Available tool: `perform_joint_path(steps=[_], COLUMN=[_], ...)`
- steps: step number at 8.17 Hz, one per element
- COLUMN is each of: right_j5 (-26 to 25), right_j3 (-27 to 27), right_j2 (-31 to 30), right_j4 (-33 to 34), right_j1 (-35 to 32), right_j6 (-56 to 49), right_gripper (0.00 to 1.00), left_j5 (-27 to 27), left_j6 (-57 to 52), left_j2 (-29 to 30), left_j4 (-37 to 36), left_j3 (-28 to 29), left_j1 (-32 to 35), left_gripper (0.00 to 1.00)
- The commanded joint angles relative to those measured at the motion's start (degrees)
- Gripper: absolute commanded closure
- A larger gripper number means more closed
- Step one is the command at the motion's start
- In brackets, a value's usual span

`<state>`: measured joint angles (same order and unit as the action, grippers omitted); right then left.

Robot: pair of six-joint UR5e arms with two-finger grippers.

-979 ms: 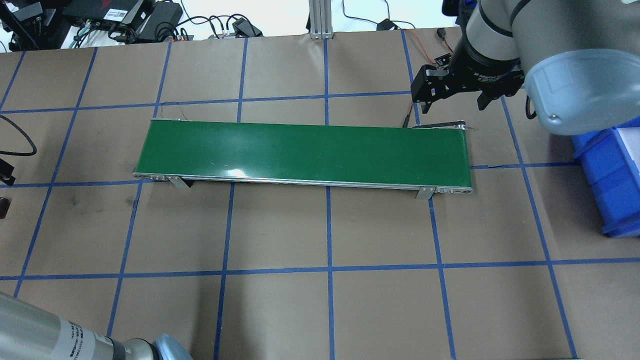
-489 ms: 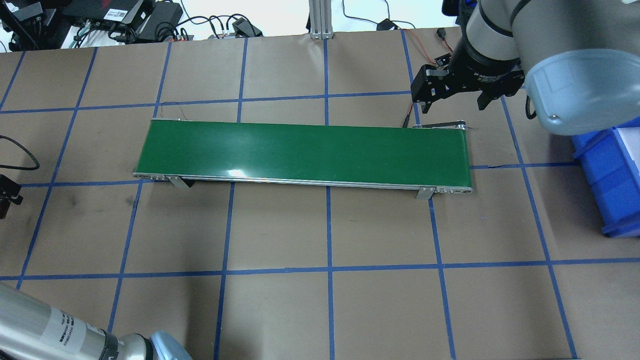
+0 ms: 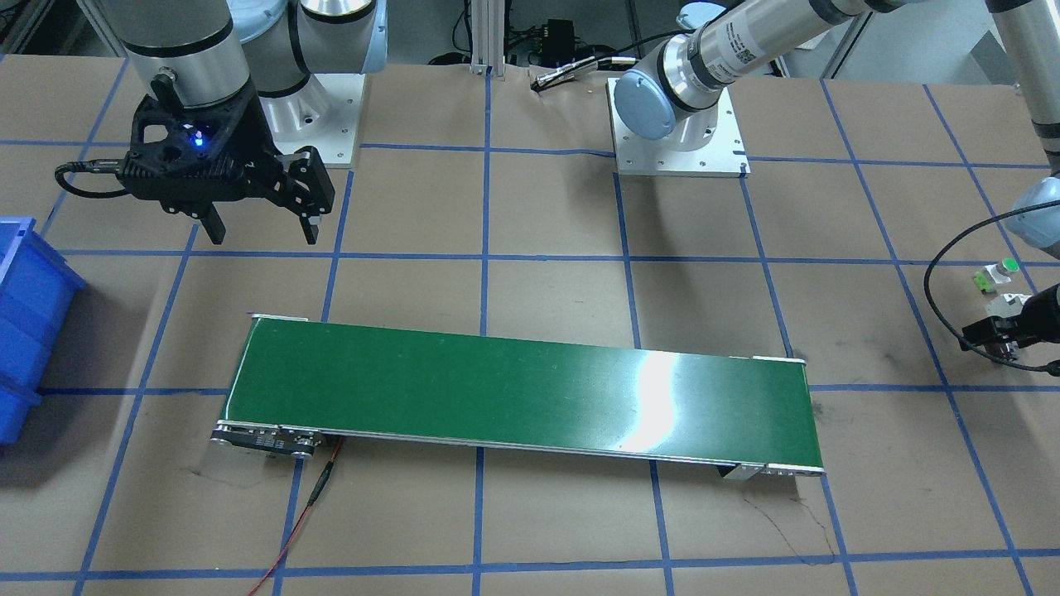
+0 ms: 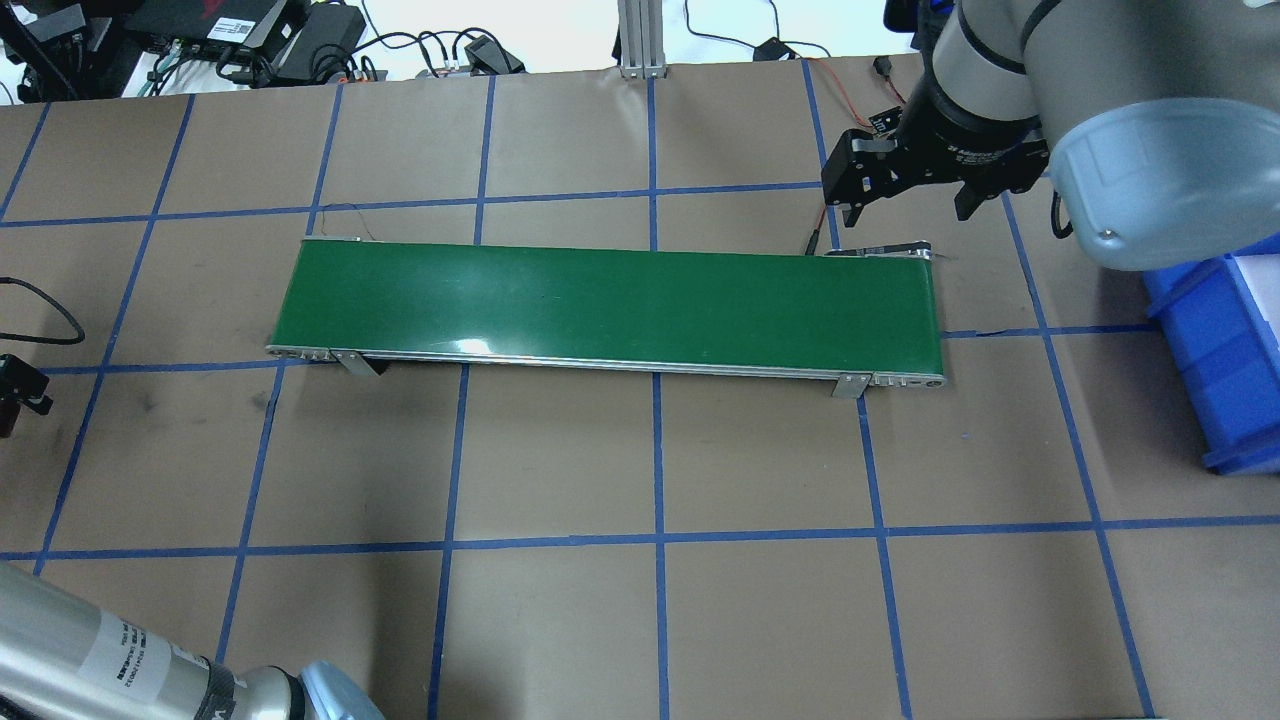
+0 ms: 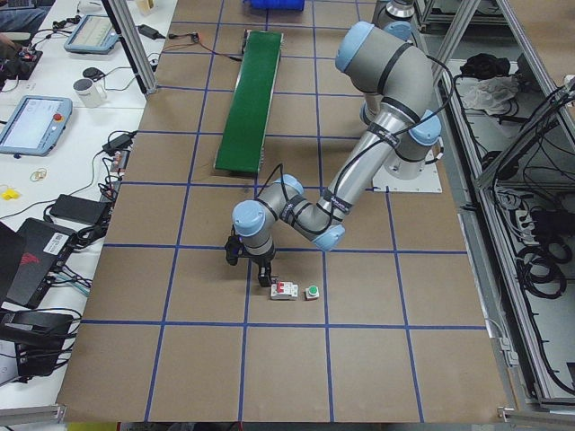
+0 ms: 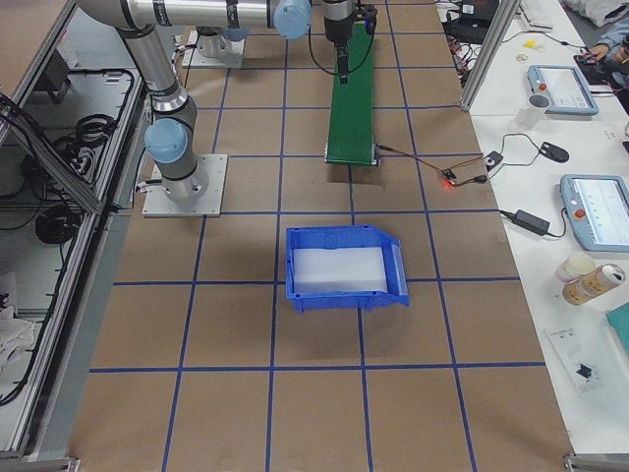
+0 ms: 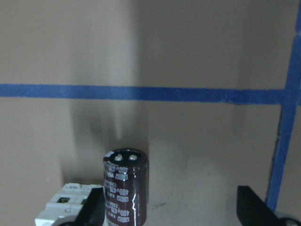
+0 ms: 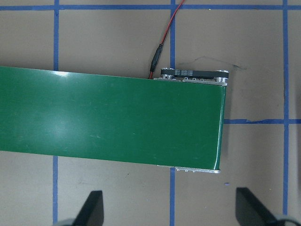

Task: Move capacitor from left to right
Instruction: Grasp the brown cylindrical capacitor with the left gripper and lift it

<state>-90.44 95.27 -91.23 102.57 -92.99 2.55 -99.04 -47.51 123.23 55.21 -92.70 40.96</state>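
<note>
The capacitor [image 7: 125, 188], a dark brown cylinder with a silvery top, stands upright on the brown table in the left wrist view. My left gripper [image 7: 171, 217] is open and low over the table. The capacitor stands between its fingers, close to the left finger [image 7: 91, 213]. This gripper also shows at the table's left end [image 3: 1004, 333] [image 4: 18, 388] [image 5: 260, 271]. My right gripper [image 4: 905, 212] [image 3: 265, 236] is open and empty and hangs above the table beside the right end of the green conveyor belt [image 4: 610, 305] [image 8: 113, 120].
A white breaker [image 7: 66, 207] [image 5: 285, 290] stands right beside the capacitor. A green-capped push button [image 3: 998, 273] [image 5: 312, 292] is near it. A blue bin [image 6: 344, 265] [image 4: 1225, 350] sits at the table's right end. A red wire [image 8: 162, 37] runs from the conveyor's motor end.
My left gripper at the overhead view's left edge has shifted slightly inward, and the left arm's elbow has moved a little. The right arm has not moved.
</note>
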Motion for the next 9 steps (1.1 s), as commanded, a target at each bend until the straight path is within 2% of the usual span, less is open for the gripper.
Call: perform_joint_path(steps=[1, 2, 3, 5, 6, 7, 9], right_j5=[-0.09, 0.00, -0.17, 0.00, -0.09, 0.00, 0.00], right_j3=[0.00, 0.00, 0.00, 0.00, 0.00, 0.00, 0.00], right_j2=[0.00, 0.00, 0.00, 0.00, -0.09, 0.00, 0.00], right_j4=[-0.09, 0.00, -0.09, 0.00, -0.09, 0.00, 0.00], right_j1=[0.00, 0.00, 0.00, 0.00, 0.00, 0.00, 0.00], right_j6=[-0.09, -0.09, -0.09, -0.09, -0.17, -0.18, -0.18], right_gripper=[0.00, 0.00, 0.00, 0.00, 0.00, 0.00, 0.00], left_j5=[0.16, 0.16, 0.16, 0.07, -0.71, -3.85, -4.06], left_j6=[-0.38, -1.43, -1.79, -1.79, -1.36, -1.09, -1.88], left_j2=[0.78, 0.87, 0.87, 0.79, 0.18, -0.61, 0.25], left_j4=[-0.19, -0.19, -0.19, -0.19, -0.19, -0.45, -2.73], left_j3=[-0.02, -0.02, -0.02, -0.02, -0.11, -0.03, 0.15], left_j1=[0.00, 0.00, 0.00, 0.00, 0.00, 0.08, 0.08], left_gripper=[0.01, 0.19, 0.23, 0.23, 0.22, 0.22, 0.22])
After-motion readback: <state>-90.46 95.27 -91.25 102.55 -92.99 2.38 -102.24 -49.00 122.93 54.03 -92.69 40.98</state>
